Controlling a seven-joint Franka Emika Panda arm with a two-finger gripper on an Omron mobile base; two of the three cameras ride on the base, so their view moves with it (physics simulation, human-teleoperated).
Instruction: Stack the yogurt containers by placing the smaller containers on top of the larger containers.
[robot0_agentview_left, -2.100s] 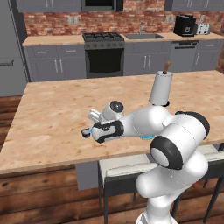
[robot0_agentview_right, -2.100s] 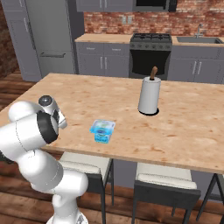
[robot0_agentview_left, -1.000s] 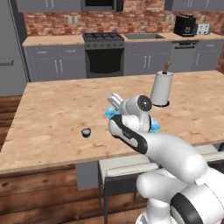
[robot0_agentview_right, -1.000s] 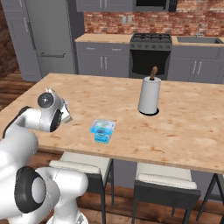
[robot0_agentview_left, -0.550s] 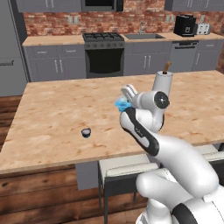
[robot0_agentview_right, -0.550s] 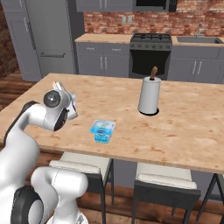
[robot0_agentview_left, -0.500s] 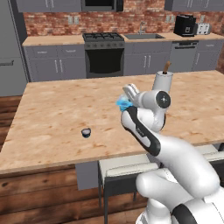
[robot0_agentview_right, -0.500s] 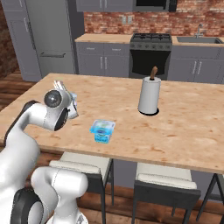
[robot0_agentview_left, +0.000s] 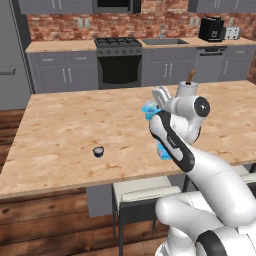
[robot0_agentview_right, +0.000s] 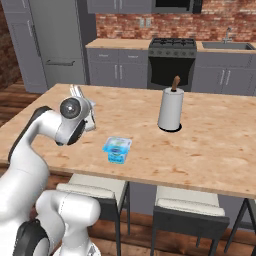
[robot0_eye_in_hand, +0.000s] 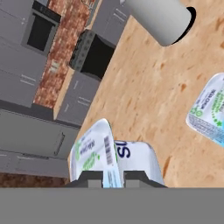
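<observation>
Transport phase — the small translucent blue yogurt cup (robot0_eye_in_hand: 109, 151) is carried above the wooden island counter (robot0_agentview_left: 65, 125), with the squarish light-blue yogurt tub (robot0_agentview_right: 117, 149) as the landmark for what follows. The tub stands on the counter in front of the white paper-towel roll (robot0_agentview_right: 170, 110) and nearer the robot's edge; in the left base view the forearm covers most of it. The tiny dark cup (robot0_agentview_left: 98, 151) sits alone on the counter, well apart from the tub and on its left.

To do this step well, the cup should arrive over the middle of the tub's flat rimmed top, be turned so that its base faces down and sits level, and be lowered until it rests inside the rim before the jaws part; a release off centre, or with the cup tilted as it lies in the hand view, would likely let it slide off the lid. The approach should stay on the side of the tub away from the roll, to avoid knocking it.

The gripper (robot0_eye_in_hand: 113, 177) is closed narrowly on the small cup — the two dark fingertips pinch it near its printed lid, label and barcode facing the hand camera. In the left base view the cup shows as a blue patch at the gripper, raised above the counter and on the near left of the roll
</observation>
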